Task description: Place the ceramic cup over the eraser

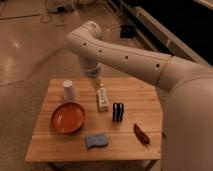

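Ceramic cup [69, 90], small, plain white, tapered and without a handle, is seen standing untouched at the far left corner of a light wooden slatted table [60, 150]. Its surface is plain and unmarked; its mouth is turned down. Just in front of it a wide orange-red bowl [68, 118] is set. Near the cup but apart from it, the white arm's two-finger gripper [98, 84] is held high over the far end of a pale oblong block [103, 99]. Whether it is open or closed cannot be told, and nothing is seen carried in it. Beside the block a small black-and-white striped piece [118, 112] is laid; which of these two is the eraser cannot be settled. A blue sponge [96, 140] and a red chilli pepper [141, 135] are placed toward the near edge. The step in hand is judged to be the reach for the cup, not yet grasped. Next, the gripper would have to be brought across to the cup and closed on it, and the cup lifted and lowered over the eraser.
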